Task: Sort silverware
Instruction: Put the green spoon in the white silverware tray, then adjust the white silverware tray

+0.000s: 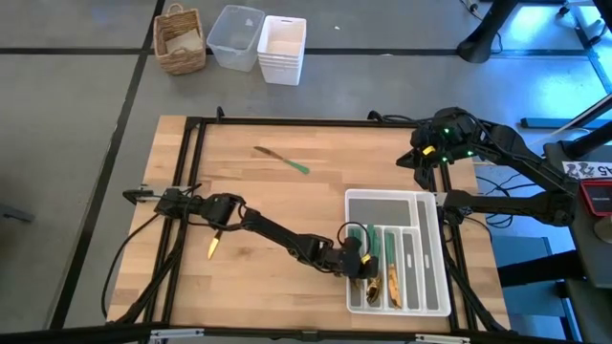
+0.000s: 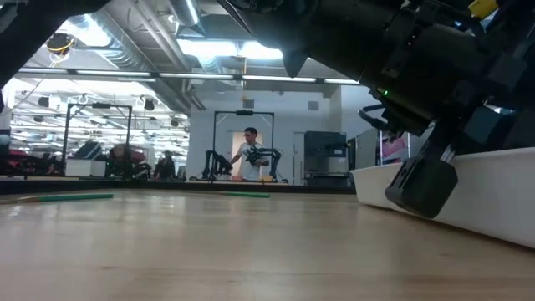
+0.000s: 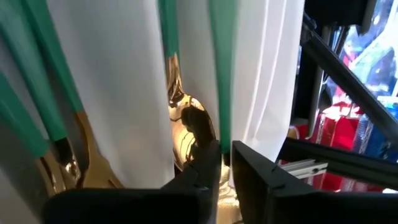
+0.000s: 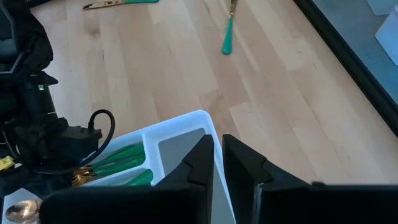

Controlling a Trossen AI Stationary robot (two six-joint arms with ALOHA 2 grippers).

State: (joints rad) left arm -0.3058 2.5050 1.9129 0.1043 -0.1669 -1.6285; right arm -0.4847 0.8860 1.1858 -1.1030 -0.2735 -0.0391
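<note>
Dark fingers (image 3: 205,177) of the left tool (image 3: 225,163) fill the bottom of the left wrist view, nearly closed with only a thin gap between them, right over the white cutlery tray (image 3: 118,81); whether they pinch anything I cannot tell. Just beyond them lie a gold spoon bowl (image 3: 186,124), green handles (image 3: 219,62) and a gold fork head (image 3: 93,168) in the tray's slots.

From above, the left tool (image 1: 356,256) sits at the lower centre of the frame, at the left edge of the cutlery tray (image 1: 432,287), whose left slots hold several pieces of silverware (image 1: 378,272). Two pieces remain loose on the wooden tabletop (image 1: 287,201): one (image 1: 282,159) in the upper middle, another (image 1: 214,244) at lower left, partly under the left arm.

The right tool (image 4: 216,160) hovers over the tray's far corner (image 4: 199,121), its fingers almost shut on nothing; in the high view it (image 1: 421,158) sits at upper right.

Off the tabletop at the top of the frame stand a wicker basket (image 1: 180,40), a clear bin (image 1: 235,36) and a white bin (image 1: 282,50). A person (image 2: 249,155) stands far back in the low view.
</note>
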